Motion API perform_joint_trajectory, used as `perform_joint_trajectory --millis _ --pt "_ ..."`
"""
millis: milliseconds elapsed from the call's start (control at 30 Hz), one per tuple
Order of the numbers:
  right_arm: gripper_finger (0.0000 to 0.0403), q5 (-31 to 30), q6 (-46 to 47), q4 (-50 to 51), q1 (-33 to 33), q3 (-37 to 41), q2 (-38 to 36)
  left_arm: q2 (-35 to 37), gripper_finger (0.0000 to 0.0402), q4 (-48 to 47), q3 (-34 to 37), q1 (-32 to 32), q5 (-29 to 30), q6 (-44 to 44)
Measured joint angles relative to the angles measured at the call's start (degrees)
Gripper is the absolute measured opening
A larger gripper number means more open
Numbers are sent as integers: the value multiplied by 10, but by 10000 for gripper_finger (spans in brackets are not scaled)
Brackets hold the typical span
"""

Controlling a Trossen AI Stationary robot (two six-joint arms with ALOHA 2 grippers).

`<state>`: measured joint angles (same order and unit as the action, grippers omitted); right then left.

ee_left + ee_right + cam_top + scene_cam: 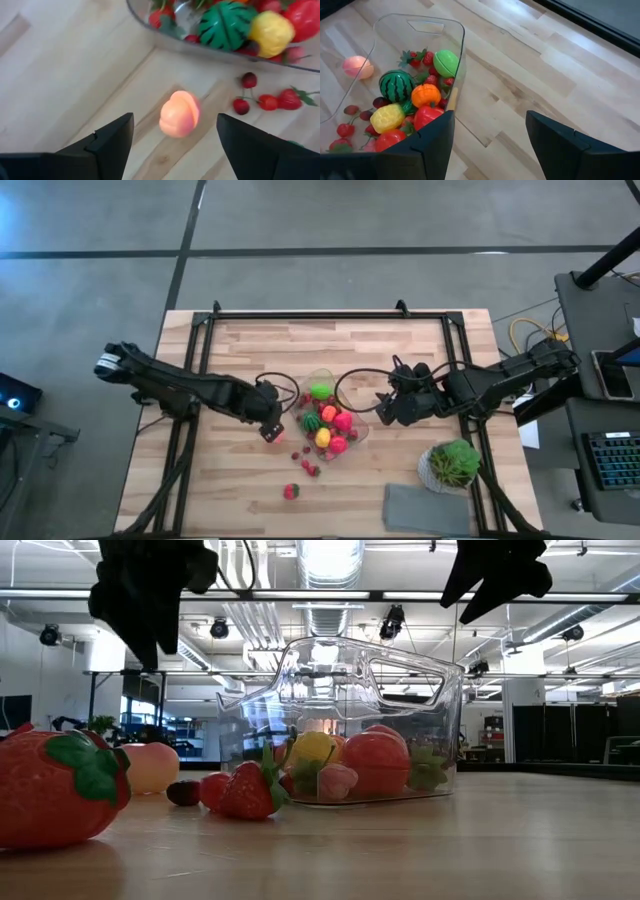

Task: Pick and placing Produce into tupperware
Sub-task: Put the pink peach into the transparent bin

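Lying nearest the low camera, a large red strawberry (55, 785) with a green leafy cap rests on the wooden bench (230, 350), apart from the rest. Farther in, a smaller strawberry (250, 790), a red cherry pair (245, 92) and dark berries sit loose on the bench just outside the tub's wall. A pale pink-orange peach (180, 114), round with a cleft, lies on the bench beside the tub, below the left gripper (175, 145), whose jaws stand apart and empty over it.

Tupperware (455, 60): clear rectangular tub, rounded corners, cut-out handle at the rim, standing upright at mid-bench between the two arms. Contents, heaped: striped green watermelon (396, 85), orange tangerine-like fruit (425, 95), knobbly yellow piece (387, 117), bright green round fruit (445, 62), red pepper-like piece (427, 116), small strawberries and pink pieces.

Right gripper (490, 145): held above the bench at the tub's right side, jaws apart, nothing between them.

At the near right corner of the bench, seen from above: potted leafy green plant (453, 464) and a flat grey cloth (425, 508).
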<state>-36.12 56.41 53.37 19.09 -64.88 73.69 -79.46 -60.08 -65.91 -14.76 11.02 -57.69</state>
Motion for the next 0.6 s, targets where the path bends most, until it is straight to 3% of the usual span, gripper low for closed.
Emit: perform_joint_trajectory --millis 600 --pt "238 1 1 -2 0 3 0 -141 270 -17 -3 -47 -35 -74"
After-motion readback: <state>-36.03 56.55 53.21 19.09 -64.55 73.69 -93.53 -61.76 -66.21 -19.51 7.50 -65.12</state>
